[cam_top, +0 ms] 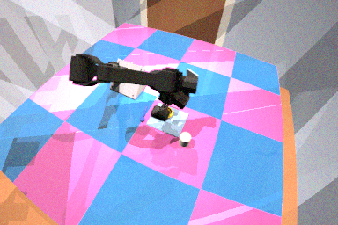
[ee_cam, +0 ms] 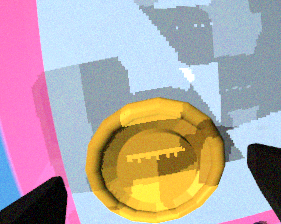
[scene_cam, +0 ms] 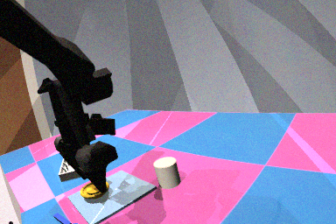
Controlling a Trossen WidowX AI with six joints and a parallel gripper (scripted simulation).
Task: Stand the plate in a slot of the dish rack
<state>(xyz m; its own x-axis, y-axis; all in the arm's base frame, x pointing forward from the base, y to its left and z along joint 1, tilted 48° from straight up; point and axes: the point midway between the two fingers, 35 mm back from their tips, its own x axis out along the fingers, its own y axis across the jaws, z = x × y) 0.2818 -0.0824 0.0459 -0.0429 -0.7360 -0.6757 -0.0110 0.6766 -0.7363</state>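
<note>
The yellow round plate [cam_top: 170, 112] [scene_cam: 89, 192] [ee_cam: 141, 195] lies flat on a light blue board [cam_top: 178, 127] [scene_cam: 131, 185] [ee_cam: 66, 30]. My gripper [cam_top: 167, 109] [scene_cam: 102, 188] [ee_cam: 157, 172] is open and points down at the plate. In the wrist view the fingertips stand wide on both sides of the plate, with gaps to its rim, and nothing is held. In the exterior view one fingertip is close to the plate's edge; the other finger is hidden. A small white slotted holder [scene_cam: 66, 174], seemingly the dish rack, shows partly behind my arm; the top view mostly hides it.
A pale cylinder [cam_top: 185, 139] [scene_cam: 168, 173] stands close to the board's side. A thin blue utensil [cam_top: 143, 113] [scene_cam: 63, 219] lies on the board's other side. A white panel-like object [cam_top: 128, 88] [scene_cam: 7, 191] stands nearer the arm's base, partly under the arm in the top view.
</note>
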